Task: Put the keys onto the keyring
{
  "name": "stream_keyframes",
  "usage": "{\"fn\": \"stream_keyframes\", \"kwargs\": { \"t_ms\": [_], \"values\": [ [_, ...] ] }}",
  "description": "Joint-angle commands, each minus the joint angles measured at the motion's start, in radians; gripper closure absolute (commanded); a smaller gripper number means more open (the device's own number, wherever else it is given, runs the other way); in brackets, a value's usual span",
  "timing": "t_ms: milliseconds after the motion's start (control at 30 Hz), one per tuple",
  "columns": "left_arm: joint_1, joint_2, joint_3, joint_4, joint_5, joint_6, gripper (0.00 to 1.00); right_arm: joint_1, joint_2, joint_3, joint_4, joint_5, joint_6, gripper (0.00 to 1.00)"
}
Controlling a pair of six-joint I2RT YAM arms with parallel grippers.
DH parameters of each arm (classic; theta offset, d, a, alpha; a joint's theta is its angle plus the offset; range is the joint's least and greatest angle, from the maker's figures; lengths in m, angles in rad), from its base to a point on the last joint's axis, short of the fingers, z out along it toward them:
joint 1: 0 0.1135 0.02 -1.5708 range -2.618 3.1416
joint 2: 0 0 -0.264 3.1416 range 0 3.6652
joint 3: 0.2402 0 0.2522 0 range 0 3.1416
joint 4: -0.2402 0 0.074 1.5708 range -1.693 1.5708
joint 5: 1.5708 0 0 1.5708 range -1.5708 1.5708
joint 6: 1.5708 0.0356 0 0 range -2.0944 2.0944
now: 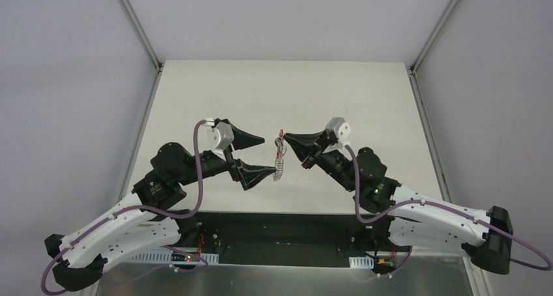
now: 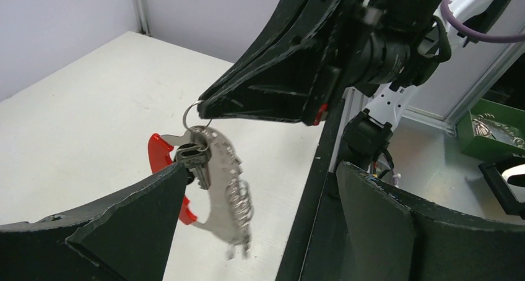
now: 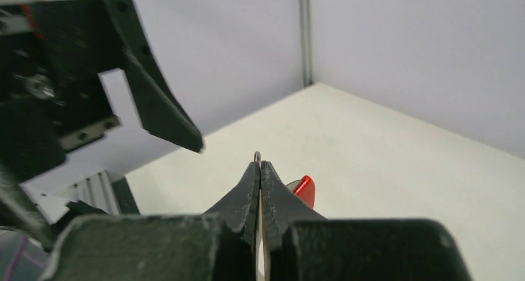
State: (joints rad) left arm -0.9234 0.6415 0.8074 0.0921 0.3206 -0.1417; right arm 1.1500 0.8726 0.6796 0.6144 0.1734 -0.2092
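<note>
The right gripper (image 3: 260,169) is pinched fully together on the top wire loop of the keyring (image 2: 218,169). The keyring hangs in the air above the table (image 1: 339,94), with its red crescent (image 2: 156,156) to one side. The left gripper (image 1: 270,154) is spread wide just beside the bunch and grasps nothing. At least 1 of the keys (image 2: 193,159) appears to hang among the loops already, though blur hides whether it is truly threaded. Whether another key is left to add, I cannot tell.

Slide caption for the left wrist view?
Right gripper pinches the keyring by its wire loop, dangling it before the open left gripper.
</note>
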Motion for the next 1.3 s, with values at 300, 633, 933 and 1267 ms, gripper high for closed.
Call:
{"fn": "stream_keyframes", "kwargs": {
  "t_ms": [300,633,933,1267],
  "values": [
    [-0.003,-0.071,-0.096,0.027,-0.202,-0.046,0.09,-0.136,0.114,-0.114,-0.065,0.165,0.290,1.00],
    [-0.003,-0.066,-0.116,0.025,-0.242,-0.055,0.09,-0.241,0.286,-0.075,-0.205,0.222,0.485,1.00],
    [-0.004,-0.084,-0.149,0.045,-0.314,-0.061,0.04,-0.312,0.370,0.004,-0.251,0.211,0.526,0.64],
    [-0.003,-0.030,-0.101,-0.065,-0.457,-0.085,0.01,-0.312,0.326,0.211,-0.570,0.269,0.488,0.01]
  ]
}}
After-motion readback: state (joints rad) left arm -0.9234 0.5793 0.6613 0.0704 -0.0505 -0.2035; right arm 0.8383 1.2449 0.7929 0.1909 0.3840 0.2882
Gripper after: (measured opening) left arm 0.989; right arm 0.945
